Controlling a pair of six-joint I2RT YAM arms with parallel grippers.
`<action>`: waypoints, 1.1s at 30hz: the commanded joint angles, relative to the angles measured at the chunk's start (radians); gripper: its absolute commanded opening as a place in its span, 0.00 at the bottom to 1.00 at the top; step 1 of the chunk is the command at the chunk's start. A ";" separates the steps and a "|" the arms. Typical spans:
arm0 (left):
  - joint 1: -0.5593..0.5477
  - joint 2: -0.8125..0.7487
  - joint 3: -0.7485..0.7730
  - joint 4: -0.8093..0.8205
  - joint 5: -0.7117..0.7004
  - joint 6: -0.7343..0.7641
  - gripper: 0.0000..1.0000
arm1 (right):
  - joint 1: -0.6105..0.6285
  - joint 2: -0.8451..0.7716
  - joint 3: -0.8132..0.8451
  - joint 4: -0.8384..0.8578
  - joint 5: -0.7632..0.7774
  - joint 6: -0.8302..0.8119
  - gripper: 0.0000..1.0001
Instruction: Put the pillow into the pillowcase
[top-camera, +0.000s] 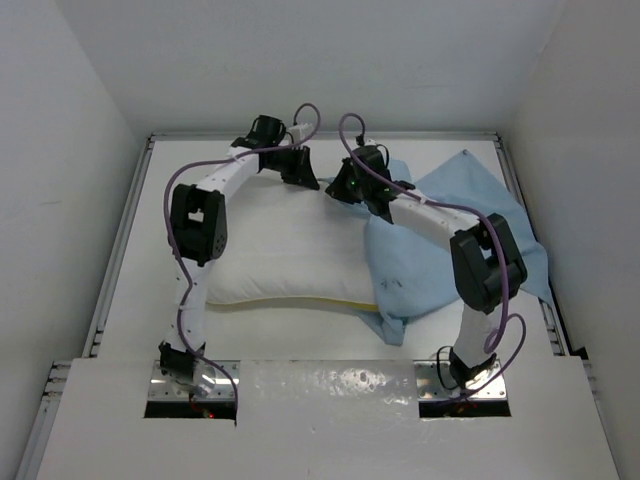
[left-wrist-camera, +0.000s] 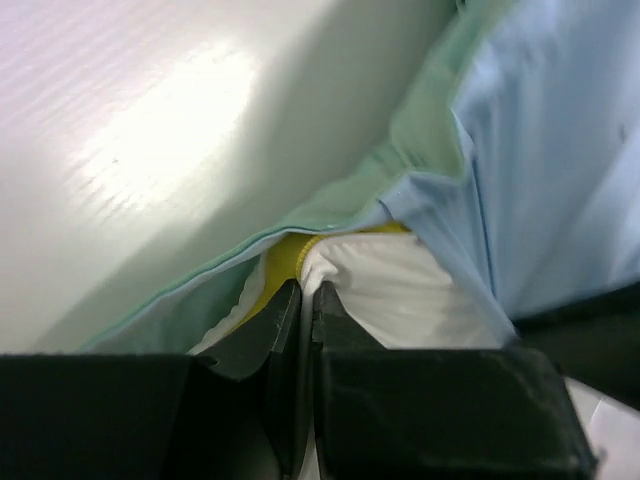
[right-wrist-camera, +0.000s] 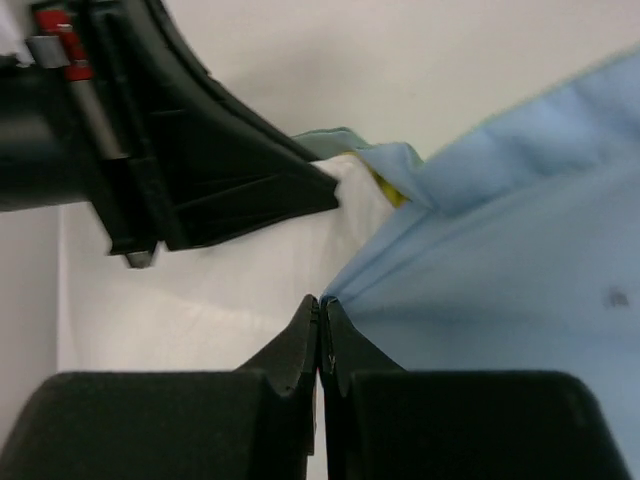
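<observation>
Tabletop (top-camera: 140, 260): white, walled on three sides.

Left arm (top-camera: 200, 220): arcs from its near base over the left end of the pillow (top-camera: 285, 245) to the pillow's far edge.

Left claw (left-wrist-camera: 307, 290): fingers all but together, with only a hairline slit between them. The tips sit on the pillow's far right corner, where the yellow band (left-wrist-camera: 283, 258) meets the white cover. Fabric bulges on either side of the tips, so this reads as a nip on that corner.

Pillow: lies flat mid-tabletop, long side across, with the yellow band also showing along the near edge. The left end and middle are uncovered; the right end is under the pillowcase (top-camera: 470, 215). In the left wrist view the nipped corner sits between a sea-green layer below and a light-blue layer above, just at the case's opening.

Right claw (right-wrist-camera: 320, 302): fingers fully together, no gap. The light-blue edge of the pillowcase runs straight into the tips, so the claw pinches that edge just above the white pillow top. The left claw is near, not touching.

Pillowcase: light-blue side up and rumpled. It spreads over the right side of the tabletop and drapes over the pillow's right end.

Right arm (top-camera: 485, 260): stands over the case.
</observation>
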 joint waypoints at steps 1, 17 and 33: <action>0.041 -0.095 -0.051 0.316 -0.069 -0.203 0.00 | 0.038 0.058 0.123 0.056 -0.144 0.043 0.00; 0.309 -0.151 -0.137 0.244 -0.412 -0.247 0.00 | 0.039 -0.057 0.322 -0.511 0.081 -0.430 0.00; -0.039 -0.455 -0.074 -0.541 -0.325 0.957 0.82 | 0.038 -0.364 -0.295 -0.244 0.158 -0.463 0.51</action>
